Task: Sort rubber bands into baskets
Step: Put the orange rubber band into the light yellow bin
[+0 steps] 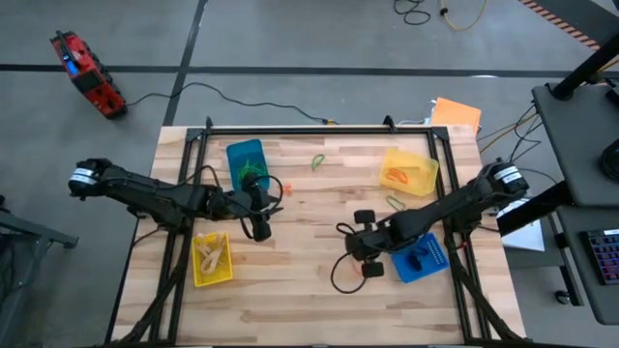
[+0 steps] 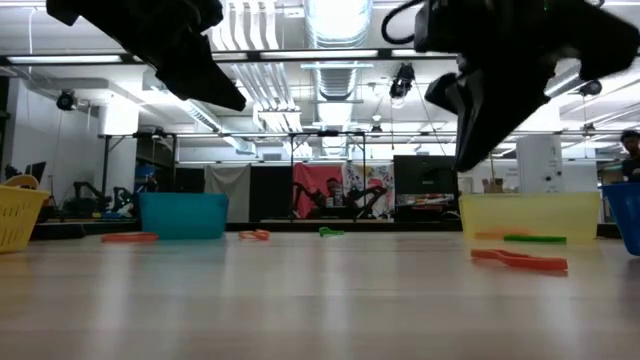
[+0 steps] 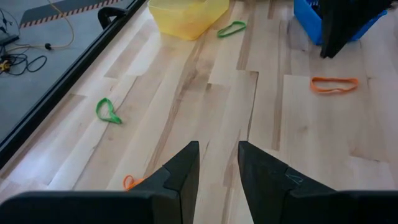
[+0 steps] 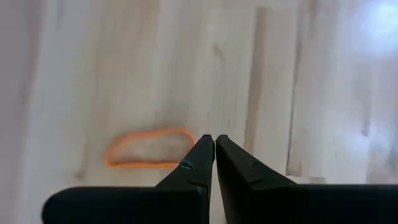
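While the left gripper waits, jaws part-open and empty, beside the blue basket, the right gripper hovers pinched shut over an orange rubber band lying on the table; apparently lining up to collect it.

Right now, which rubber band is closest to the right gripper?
The orange rubber band lying flat just beside the tips of the shut right gripper. The green ones lie farther off, toward the baskets.

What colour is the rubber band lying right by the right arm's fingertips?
Orange. The rubber band shows best in the right wrist view, lying on the table beside the shut fingers.
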`<move>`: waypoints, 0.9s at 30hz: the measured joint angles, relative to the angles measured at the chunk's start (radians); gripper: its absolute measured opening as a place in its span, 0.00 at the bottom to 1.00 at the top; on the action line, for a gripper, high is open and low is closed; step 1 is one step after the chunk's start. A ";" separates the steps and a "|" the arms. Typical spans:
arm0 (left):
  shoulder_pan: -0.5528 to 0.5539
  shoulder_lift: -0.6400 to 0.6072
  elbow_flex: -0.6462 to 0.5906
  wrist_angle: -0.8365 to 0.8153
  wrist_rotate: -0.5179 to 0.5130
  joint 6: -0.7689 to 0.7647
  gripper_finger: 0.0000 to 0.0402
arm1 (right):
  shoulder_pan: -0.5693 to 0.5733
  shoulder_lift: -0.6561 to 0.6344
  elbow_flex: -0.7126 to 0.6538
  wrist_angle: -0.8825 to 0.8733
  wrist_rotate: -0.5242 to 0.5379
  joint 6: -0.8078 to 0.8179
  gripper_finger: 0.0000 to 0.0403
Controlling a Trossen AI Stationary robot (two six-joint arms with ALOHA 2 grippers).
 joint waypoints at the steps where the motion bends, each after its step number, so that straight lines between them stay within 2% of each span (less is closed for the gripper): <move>1: 0.000 0.000 0.000 0.000 0.000 0.000 0.24 | 0.000 0.019 0.000 0.000 -0.002 -0.033 0.04; 4: 0.000 0.000 0.000 0.000 0.000 0.000 0.24 | 0.007 0.076 -0.002 0.003 -0.029 -0.145 0.11; 11: 0.000 0.000 0.000 -0.001 0.000 0.000 0.24 | 0.014 0.171 -0.001 0.092 -0.066 -0.286 0.34; 15: 0.000 0.005 0.000 -0.003 0.000 0.000 0.24 | 0.011 0.205 -0.001 0.106 -0.065 -0.335 0.41; 18: 0.000 0.021 0.000 -0.003 0.000 0.000 0.24 | 0.009 0.232 0.003 0.108 -0.074 -0.348 0.40; 21: 0.000 0.048 0.000 -0.003 0.000 0.000 0.24 | 0.007 0.255 0.004 0.109 -0.086 -0.367 0.35; 27: 0.000 0.104 0.000 0.015 0.000 0.000 0.24 | 0.000 0.260 0.002 0.118 -0.105 -0.384 0.14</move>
